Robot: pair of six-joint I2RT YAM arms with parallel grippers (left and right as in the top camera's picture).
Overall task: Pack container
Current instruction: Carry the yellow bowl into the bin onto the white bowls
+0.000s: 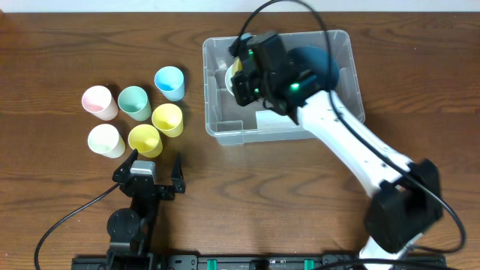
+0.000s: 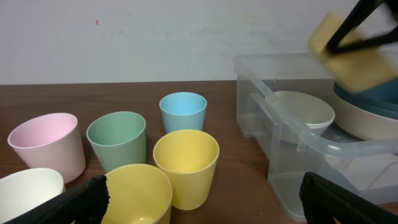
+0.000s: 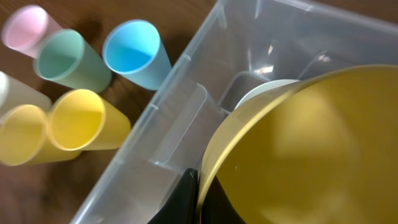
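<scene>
Held above the container [image 1: 247, 133]: a yellow bowl [image 3: 311, 155].
Clamped at its rim between the closed fingers of the right gripper [image 1: 238, 75], tilted, over the container's left end and a white bowl [image 2: 301, 109] lying inside; next to that, also inside, a dark blue bowl [image 1: 322, 64]. Container set at the far middle of the table [image 1: 45, 45], right of six cups [image 1: 134, 102] standing upright in a cluster (pink, green, blue, two yellow, one white). Left gripper [image 1: 156, 166] raised at the near side, just beside the nearer yellow cup [image 1: 144, 140], fingers spread wide, gripping nothing.
</scene>
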